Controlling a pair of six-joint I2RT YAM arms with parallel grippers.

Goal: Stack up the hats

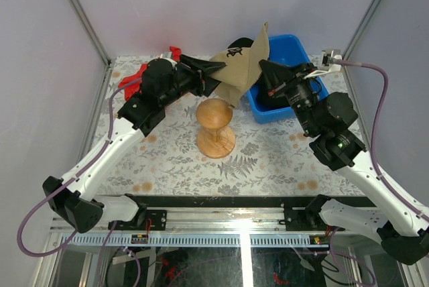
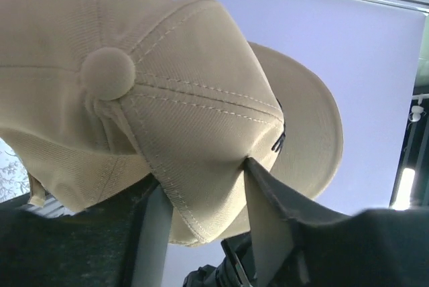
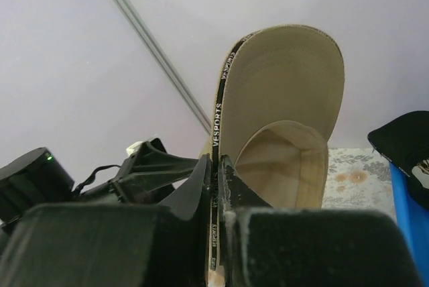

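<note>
A tan hat point(image 1: 241, 66) hangs in the air between my two grippers, above and behind the wooden stand point(image 1: 214, 126). My right gripper point(image 1: 265, 69) is shut on the hat's rim band; in the right wrist view the gripper point(image 3: 218, 159) pinches the lettered band, with the hat's point(image 3: 281, 99) underside and brim rising above. My left gripper point(image 1: 218, 68) holds the opposite side. In the left wrist view the gripper point(image 2: 201, 176) has its fingers partly apart, pressed on a fold of the hat's point(image 2: 188, 99) crown. A black hat point(image 1: 238, 47) with a white logo shows behind the tan one.
A blue bin point(image 1: 295, 49) stands at the back right, under my right arm, with dark cloth inside. A black hat point(image 3: 402, 146) lies over its edge. A red cloth point(image 1: 134, 76) lies at the back left, beside my left arm. Metal frame posts rise at both rear corners.
</note>
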